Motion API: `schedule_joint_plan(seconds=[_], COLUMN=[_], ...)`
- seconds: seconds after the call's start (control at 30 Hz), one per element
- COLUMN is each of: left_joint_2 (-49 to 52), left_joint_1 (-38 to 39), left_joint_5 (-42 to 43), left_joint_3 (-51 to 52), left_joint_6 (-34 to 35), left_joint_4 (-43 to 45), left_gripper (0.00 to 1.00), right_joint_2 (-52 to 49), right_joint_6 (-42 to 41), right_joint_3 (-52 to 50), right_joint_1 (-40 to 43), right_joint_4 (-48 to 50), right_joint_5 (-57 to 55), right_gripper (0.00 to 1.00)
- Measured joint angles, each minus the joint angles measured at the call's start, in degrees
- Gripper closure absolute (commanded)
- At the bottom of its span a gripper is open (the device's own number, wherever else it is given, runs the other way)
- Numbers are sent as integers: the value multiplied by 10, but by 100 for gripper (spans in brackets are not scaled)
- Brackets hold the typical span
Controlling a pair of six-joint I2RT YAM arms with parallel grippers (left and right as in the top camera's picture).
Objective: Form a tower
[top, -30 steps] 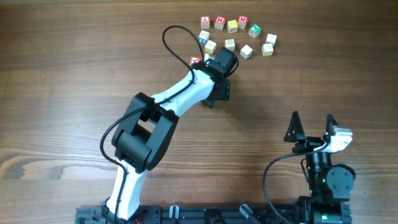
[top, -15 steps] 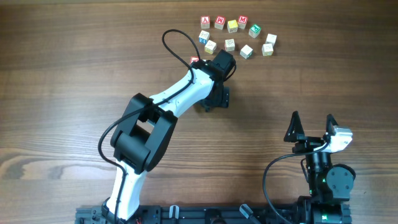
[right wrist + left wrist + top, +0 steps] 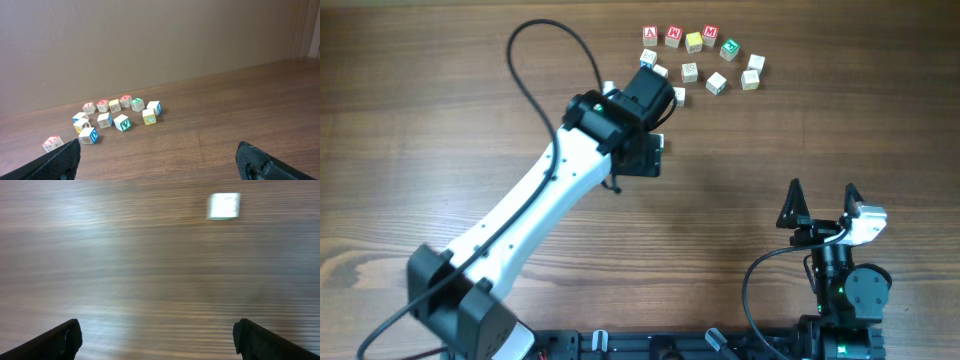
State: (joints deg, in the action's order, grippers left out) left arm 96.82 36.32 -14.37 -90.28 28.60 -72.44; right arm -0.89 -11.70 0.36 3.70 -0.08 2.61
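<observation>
The letter cubes lie in a loose cluster well ahead of the right hand. Seen from that hand's camera, each one sits singly on the table. A green-printed cube is in the far row, between a red-printed one and a blue-printed one. A single red-marked cube lies apart from the rest, nearer to that hand and off to its left. Only bare table lies between the right hand and the cluster, and a plain wall rises behind the cubes. The right hand is released, its fingers spread wide with nothing between them. From overhead, the left arm reaches across the table and its wrist covers the near left edge of the cluster, so some cubes there are hidden. Its black cable loops up to the left of the cubes. The cluster lies just beyond the left hand, which is released and empty. That hand's own camera is blurred and shows one pale cube ahead of the fingertips and to their right, its print unreadable.
</observation>
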Motion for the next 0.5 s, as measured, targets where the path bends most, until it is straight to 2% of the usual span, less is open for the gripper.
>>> schedule_joint_plan(seconds=[0.13,0.3,0.4,0.5], left_joint_2=[-44,-174,-277,-358], left_joint_1=[0,-16,-109,-261], left_joint_5=[-56,-100,-111,-102], left_joint_3=[18,139,194,231], left_joint_6=[40,87,108,116], left_joint_4=[-26,-23,-16,9], left_gripper=[0,0,0,0], right_joint_2=[0,0,0,0], right_joint_6=[0,0,0,0], right_joint_3=[0,0,0,0], right_joint_1=[0,0,0,0], right_joint_4=[0,0,0,0], right_joint_5=[0,0,0,0], right_gripper=[0,0,0,0])
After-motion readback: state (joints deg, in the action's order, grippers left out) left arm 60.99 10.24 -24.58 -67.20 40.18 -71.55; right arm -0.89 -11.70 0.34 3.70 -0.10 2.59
